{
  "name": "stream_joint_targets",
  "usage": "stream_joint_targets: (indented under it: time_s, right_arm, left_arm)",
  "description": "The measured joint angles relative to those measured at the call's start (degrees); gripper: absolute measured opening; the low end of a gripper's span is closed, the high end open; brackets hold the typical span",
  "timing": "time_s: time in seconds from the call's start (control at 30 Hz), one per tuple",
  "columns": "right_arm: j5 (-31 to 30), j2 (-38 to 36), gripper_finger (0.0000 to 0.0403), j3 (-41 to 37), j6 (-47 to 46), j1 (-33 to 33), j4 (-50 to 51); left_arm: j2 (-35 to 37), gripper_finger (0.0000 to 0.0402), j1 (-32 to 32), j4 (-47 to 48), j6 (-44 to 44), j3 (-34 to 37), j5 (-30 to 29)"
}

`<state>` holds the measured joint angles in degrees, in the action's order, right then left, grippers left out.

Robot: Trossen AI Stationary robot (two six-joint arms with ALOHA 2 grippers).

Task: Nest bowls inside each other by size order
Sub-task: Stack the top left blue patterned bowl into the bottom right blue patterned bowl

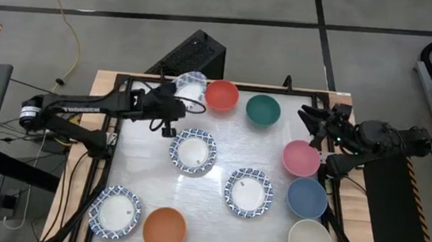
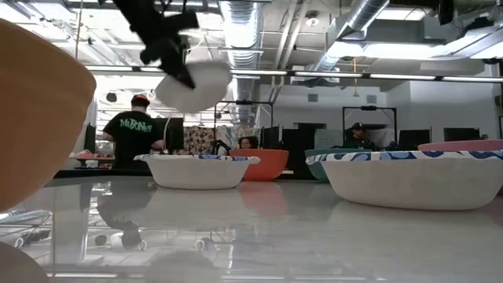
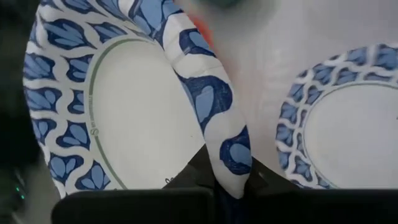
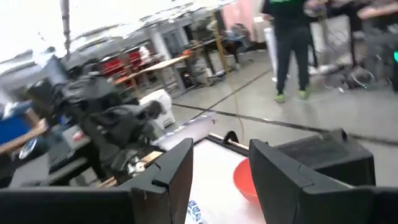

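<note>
The patterned bowl (image 1: 190,87) at the far left of the desk (image 1: 221,149) is pinched by its rim in the left end effector (image 1: 172,101); the left wrist view shows the blue-and-white rim (image 3: 214,118) clamped between the closed fingers, and the low view shows this bowl tilted and clear of the desk surface. It sits just left of the red bowl (image 1: 222,94), with the teal bowl (image 1: 263,109) further right along the far edge.

Nothing is nested yet, as far as the high view shows. Three other patterned bowls lie singly: one in the middle (image 1: 193,151), one right of centre (image 1: 248,192), one at the near left (image 1: 116,211). The orange bowl (image 1: 164,228) stands beside that last one. Down the right side run the pink bowl (image 1: 301,157), blue bowl (image 1: 306,197) and cream bowl (image 1: 310,241), each separate.

The right end effector (image 1: 317,123) waits at the far right edge, near the pink bowl, its fingers apart and empty.

So the task looks barely begun: one bowl lifted, all stacking still to do.
</note>
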<state>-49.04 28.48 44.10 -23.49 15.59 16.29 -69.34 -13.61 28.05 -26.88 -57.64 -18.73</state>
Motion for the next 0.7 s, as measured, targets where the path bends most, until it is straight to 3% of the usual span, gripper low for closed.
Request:
stream_joint_targets:
  time_s: [0.17, 0.33, 0.53, 0.7]
  right_arm:
    - [-1.9, 5.2, 0.0177, 0.0, -10.9, -1.9, -0.1]
    - [2.6, 14.1, 0.0177, 0.0, -22.6, -6.9, -3.9]
    - [21.3, 23.7, 0.0178, 0.0, -29.6, -14.4, -10.5]
    - [32.1, 29.1, 0.0207, 0.0, -35.3, -19.8, -14.5]
  left_arm:
    - [-0.1, 0.0000, 5.2, -0.2, -18.3, -2.3, 0.3]
    - [-0.2, 0.0000, 9.8, 0.0, -26.4, -2.3, 0.4]
    - [-0.2, 0.0000, 13.1, 0.1, -27.2, -2.3, -0.7]
    - [-0.2, 0.0000, 14.7, 1.6, -29.4, -2.3, -2.5]
